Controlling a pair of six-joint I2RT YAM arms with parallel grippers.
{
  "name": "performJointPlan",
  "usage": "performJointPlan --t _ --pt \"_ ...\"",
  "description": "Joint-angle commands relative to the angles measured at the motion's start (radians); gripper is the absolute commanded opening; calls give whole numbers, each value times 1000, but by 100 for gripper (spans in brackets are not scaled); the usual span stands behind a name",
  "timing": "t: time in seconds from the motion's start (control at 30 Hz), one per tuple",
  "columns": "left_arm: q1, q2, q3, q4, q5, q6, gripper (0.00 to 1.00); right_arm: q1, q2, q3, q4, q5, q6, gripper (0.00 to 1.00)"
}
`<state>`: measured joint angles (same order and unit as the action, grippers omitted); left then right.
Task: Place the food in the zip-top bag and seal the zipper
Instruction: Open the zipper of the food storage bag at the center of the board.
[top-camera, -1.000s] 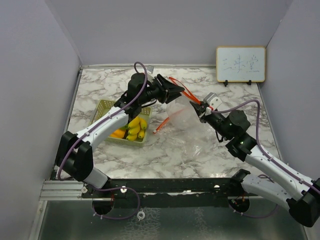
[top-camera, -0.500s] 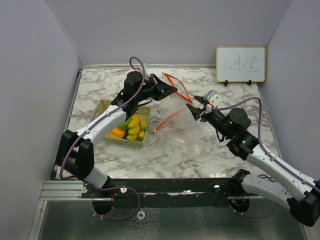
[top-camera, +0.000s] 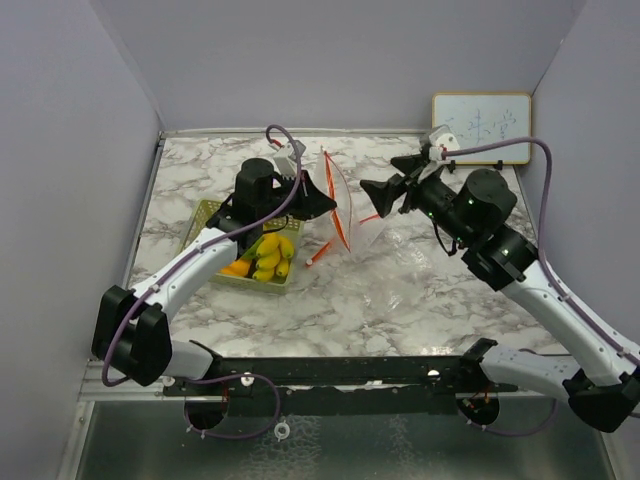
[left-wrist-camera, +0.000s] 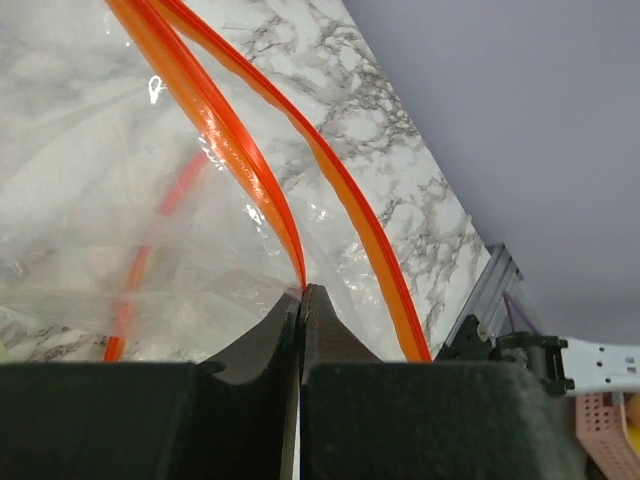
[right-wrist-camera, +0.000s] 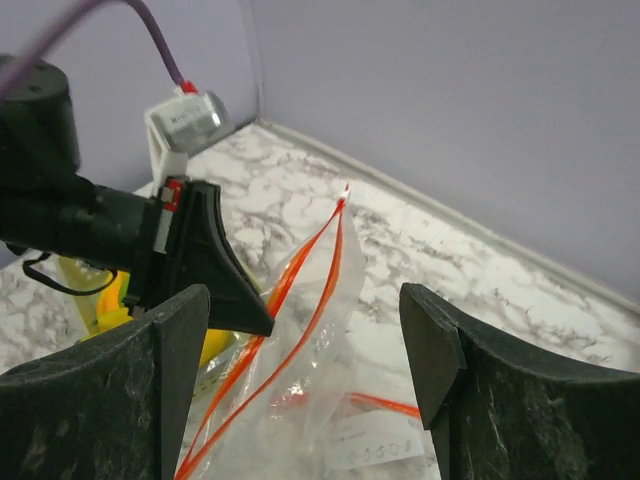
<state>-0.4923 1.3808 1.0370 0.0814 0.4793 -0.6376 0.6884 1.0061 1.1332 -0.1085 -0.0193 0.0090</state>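
The zip-top bag (top-camera: 352, 215) hangs upright over the middle of the table, its red-orange zipper (top-camera: 337, 195) gaping as two strips (left-wrist-camera: 225, 135). My left gripper (top-camera: 323, 205) is shut on one lip of the bag's mouth (left-wrist-camera: 302, 292), just right of the tray. My right gripper (top-camera: 390, 178) hovers open to the right of the bag and holds nothing; in its wrist view the bag (right-wrist-camera: 330, 340) lies below and between its spread fingers (right-wrist-camera: 175, 345). The food (top-camera: 268, 257), yellow bananas and an orange piece, lies in the pale green tray (top-camera: 207, 211).
A small whiteboard (top-camera: 481, 128) stands at the back right corner. Grey walls close in the marble table (top-camera: 400, 290) on three sides. A purple cable loops over each arm.
My right gripper has let go of the bag, opened and lifted back to the right. My left gripper has shut on the bag's lip and drawn it left, standing the bag upright.
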Motion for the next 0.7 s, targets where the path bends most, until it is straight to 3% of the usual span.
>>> performJointPlan --t 0.0,0.13,0.3,0.57,0.67 --pt "-27 -55 14 21 74 137 0 6 138 49 -166 -68 87 76" --pt "-52 -58 35 -33 57 183 0 7 210 63 -160 -115 137 73" --pt "-65 -85 15 -38 52 201 0 7 253 70 -165 -34 168 68" --pt "-70 -141 5 -85 40 234 0 7 300 79 -186 79 168 48" --pt "-71 -153 -5 -73 57 229 0 7 324 72 -178 77 168 46"
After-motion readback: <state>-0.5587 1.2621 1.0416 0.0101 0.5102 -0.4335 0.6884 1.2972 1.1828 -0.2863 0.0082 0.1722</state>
